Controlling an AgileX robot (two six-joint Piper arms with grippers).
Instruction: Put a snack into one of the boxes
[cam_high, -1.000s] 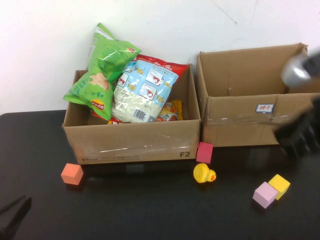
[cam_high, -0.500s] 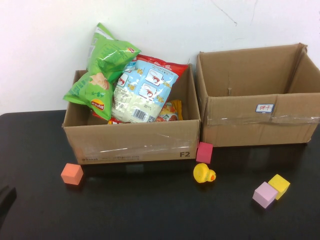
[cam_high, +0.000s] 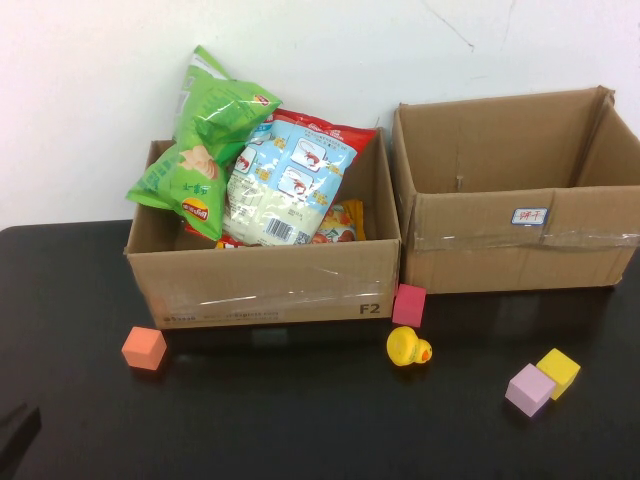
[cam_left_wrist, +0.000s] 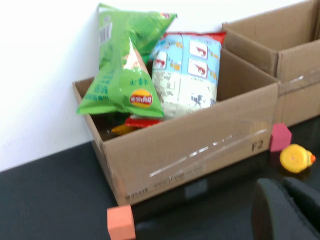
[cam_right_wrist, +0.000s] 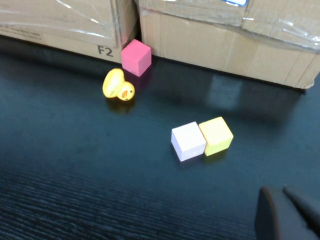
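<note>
Left box (cam_high: 265, 285) holding snack bags (cam_high: 285, 180), right box (cam_high: 510, 240) bare inside, left tool (cam_left_wrist: 287, 210) and right tool (cam_right_wrist: 287, 215) shut and empty

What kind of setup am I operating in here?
Likely a lab test bench: a black tabletop against a plain white wall, two taped cardboard boxes, scattered coloured foam cubes. Left end effector raised at the near-left; right end effector near side.
</note>
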